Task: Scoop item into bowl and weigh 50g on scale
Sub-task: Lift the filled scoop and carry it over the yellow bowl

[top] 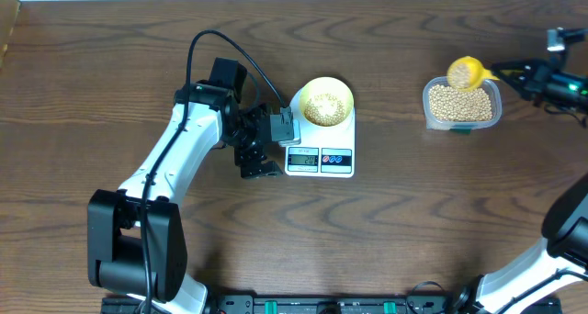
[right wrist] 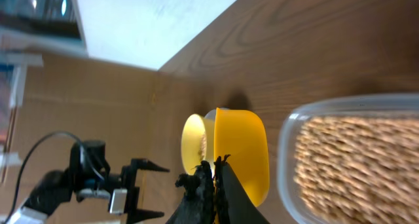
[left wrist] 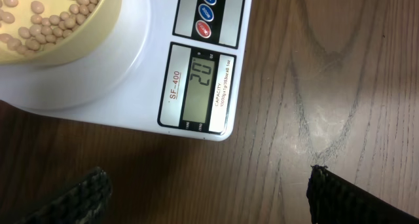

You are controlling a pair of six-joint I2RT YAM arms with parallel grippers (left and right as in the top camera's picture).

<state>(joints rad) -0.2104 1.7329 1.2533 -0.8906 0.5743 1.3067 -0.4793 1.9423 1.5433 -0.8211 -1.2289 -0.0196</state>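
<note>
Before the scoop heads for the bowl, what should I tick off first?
1. bowl seated on scale: ok.
2. display at target: not ok, it reads 20.
3. right fingers shut on scoop handle: ok.
4. scoop loaded with beans, above container: ok.
5. left fingers open, clear of bowl: ok.

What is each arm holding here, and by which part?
The right jaws are shut on the scoop, gripping it by its handle. The left jaws stand open by the scale, holding nothing.
</note>
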